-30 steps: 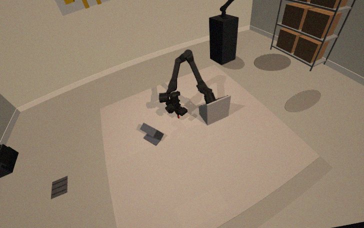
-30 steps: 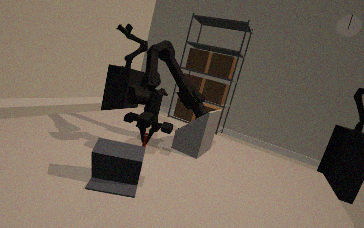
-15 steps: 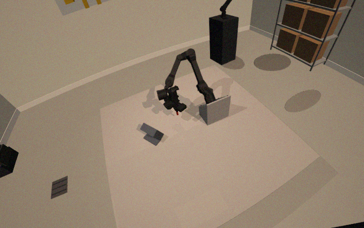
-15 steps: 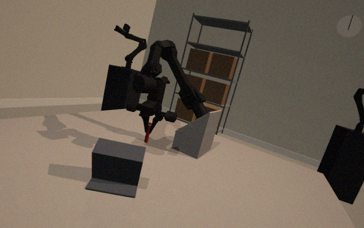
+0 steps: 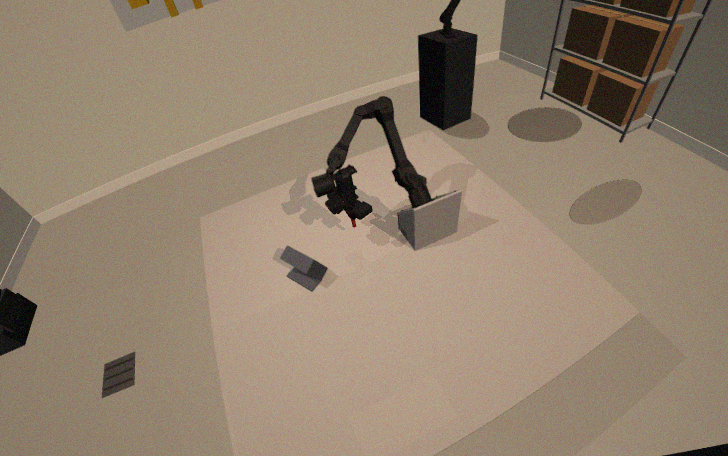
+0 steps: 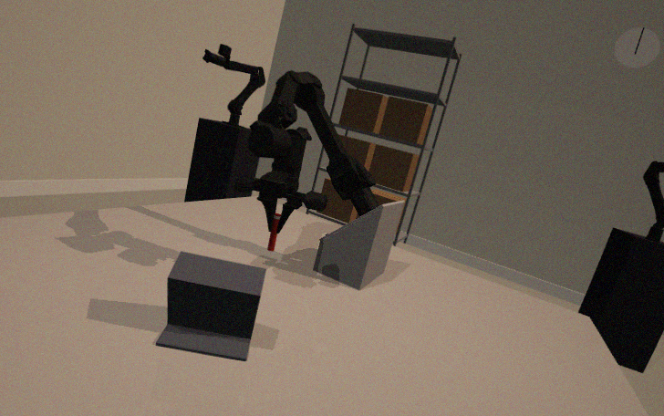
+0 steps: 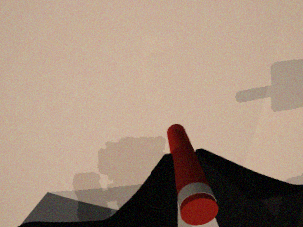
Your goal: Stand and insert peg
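Note:
My gripper (image 5: 352,216) (image 6: 274,229) (image 7: 184,158) is shut on the red peg (image 5: 354,223) (image 6: 272,242) (image 7: 187,171). The peg is about upright. Its white band (image 6: 277,215) (image 7: 196,189) is at the upper end, above the fingertips, and the plain end points down. The plain end looks a little above the table (image 6: 440,342). A grey block on a flat foot (image 5: 303,260) (image 6: 215,272) and a grey wedge (image 5: 437,220) (image 6: 350,249) with a sloped top stand on the table. No hole shows in either, so I cannot tell which is the holed panel.
The wedge stands close to the arm's base, right of the gripper in the top and exterior views. The block on its foot stands nearer the exterior camera, left of the gripper. A shelf with boxes (image 5: 625,45) (image 6: 384,161) and black pedestals (image 5: 447,80) (image 6: 215,161) are in the background.

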Robot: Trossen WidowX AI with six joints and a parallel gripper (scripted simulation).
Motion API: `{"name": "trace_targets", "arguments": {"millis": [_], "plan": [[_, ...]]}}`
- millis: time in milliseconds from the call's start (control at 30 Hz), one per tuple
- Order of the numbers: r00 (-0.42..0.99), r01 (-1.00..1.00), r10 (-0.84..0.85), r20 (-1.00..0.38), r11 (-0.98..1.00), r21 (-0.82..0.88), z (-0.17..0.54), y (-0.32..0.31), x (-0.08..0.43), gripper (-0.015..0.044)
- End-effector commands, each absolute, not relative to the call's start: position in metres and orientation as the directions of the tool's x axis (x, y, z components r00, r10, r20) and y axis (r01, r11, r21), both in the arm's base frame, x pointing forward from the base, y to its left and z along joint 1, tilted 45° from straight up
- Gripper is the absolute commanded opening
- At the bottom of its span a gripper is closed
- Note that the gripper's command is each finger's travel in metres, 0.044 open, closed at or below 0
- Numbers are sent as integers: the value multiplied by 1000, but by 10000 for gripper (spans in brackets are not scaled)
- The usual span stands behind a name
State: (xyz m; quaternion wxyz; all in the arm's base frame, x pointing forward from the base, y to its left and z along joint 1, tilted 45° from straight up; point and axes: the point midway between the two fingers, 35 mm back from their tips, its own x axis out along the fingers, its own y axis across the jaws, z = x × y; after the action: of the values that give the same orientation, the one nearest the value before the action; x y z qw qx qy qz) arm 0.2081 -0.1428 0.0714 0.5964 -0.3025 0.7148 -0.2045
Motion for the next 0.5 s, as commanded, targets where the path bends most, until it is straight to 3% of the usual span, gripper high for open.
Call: {"name": "trace_targets", "arguments": {"millis": [0,467], "plan": [[-98,-167,-656,-749,752,-637,68,-143,209,0],[-48,-86,-558,-828,828,-554,54,-144,214,0]]}}
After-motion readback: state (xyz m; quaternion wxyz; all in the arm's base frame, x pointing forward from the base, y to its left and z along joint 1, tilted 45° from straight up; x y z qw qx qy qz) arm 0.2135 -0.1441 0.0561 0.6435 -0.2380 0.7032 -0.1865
